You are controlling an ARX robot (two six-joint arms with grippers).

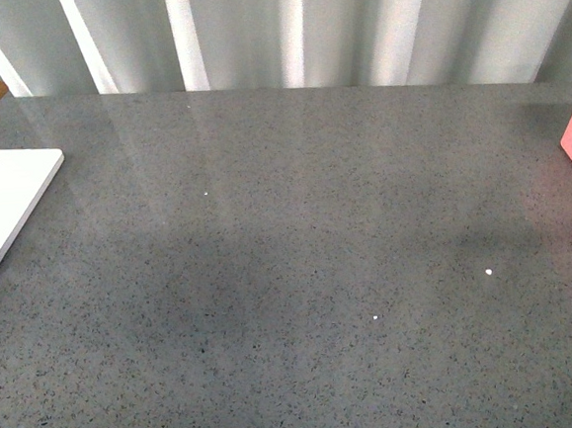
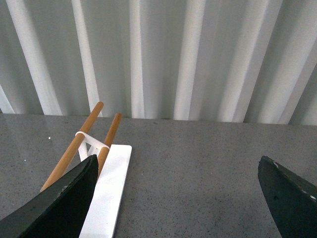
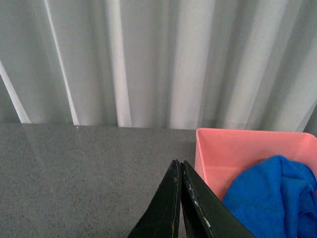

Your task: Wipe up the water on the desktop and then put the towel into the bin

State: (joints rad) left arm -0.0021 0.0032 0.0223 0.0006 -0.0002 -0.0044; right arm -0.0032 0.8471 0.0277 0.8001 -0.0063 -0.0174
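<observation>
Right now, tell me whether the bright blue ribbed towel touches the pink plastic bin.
Touching. The right wrist view shows the towel bunched inside the bin, lying against its inner wall.

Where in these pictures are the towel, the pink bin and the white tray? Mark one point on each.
towel [image 3: 267, 191]: right wrist view, on its bunched blue folds.
pink bin [image 3: 247, 148]: right wrist view, on its inner back wall.
white tray [image 1: 3, 202]: front view, on its flat top.

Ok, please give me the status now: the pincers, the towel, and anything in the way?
Left pincer open, empty. Right pincer shut, holding nothing. Towel bunched inside pink bin. Desktop shows no puddle; white tray at left edge, nothing blocking.
</observation>
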